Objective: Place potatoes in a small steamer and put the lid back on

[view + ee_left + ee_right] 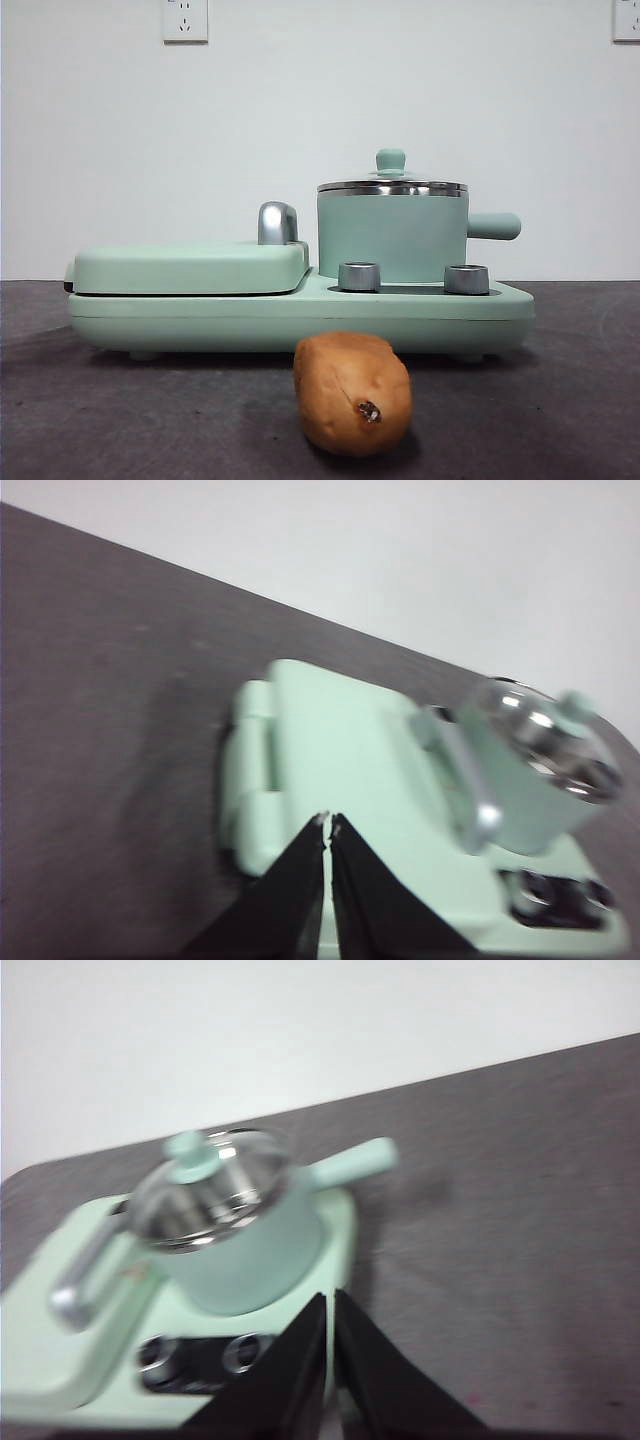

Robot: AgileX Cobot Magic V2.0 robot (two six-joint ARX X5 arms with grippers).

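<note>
The orange-tan potato (pixel 352 394) lies on the dark table in front of the appliance, dark spot toward the camera. The small mint-green steamer (pixel 393 237) stands on the right of the mint-green base (pixel 300 315), side handle pointing right. The lid (pixel 392 184), with its green knob, sits on the steamer. The steamer also shows in the left wrist view (pixel 530 780) and the right wrist view (pixel 240 1240). My left gripper (pixel 328 825) is shut and empty held up short of the appliance. My right gripper (pixel 330 1300) is shut and empty held up short of the appliance. Neither gripper shows in the front view.
A flat mint-green griddle cover (pixel 190 266) with a chrome handle (pixel 277 222) takes up the left half of the base. Two silver knobs (pixel 359 276) stand on the base in front of the steamer. A white wall rises behind the table.
</note>
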